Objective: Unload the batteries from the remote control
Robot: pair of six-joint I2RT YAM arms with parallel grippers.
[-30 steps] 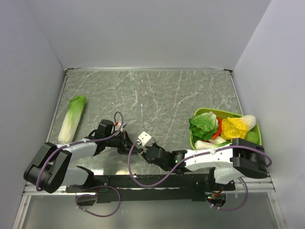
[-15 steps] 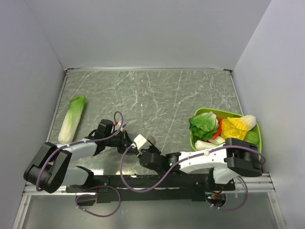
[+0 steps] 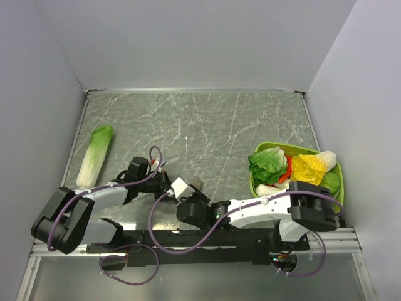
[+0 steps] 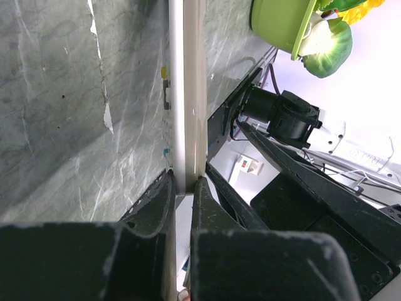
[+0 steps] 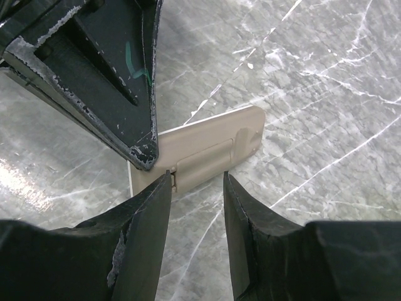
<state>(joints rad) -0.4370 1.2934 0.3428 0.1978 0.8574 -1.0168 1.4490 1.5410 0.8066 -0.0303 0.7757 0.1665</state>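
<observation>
Two pincers meet over the remote control (image 5: 207,147) near the front edge of the grey marbled table (image 3: 207,125), just ahead of the arms' bases. The left pincer (image 4: 185,182) is closed tight on one end of the remote, gripping it by its broad faces so that it stands on edge. Its own camera sees only a narrow pale strip running away from the fingers. The right wrist view shows the remote's tan back, with an oblong panel outlined in it. The right pincer (image 5: 195,182) faces this back with its jaws partly apart and nothing between them. One fingertip (image 5: 164,188) sits at the panel's end nearest the left pincer's grip. I cannot tell whether the tips press on the surface.

A long pale-green cabbage (image 3: 95,155) lies well off by the left wall. A green bowl (image 3: 282,145) heaped with leafy vegetables stands at the right side.
</observation>
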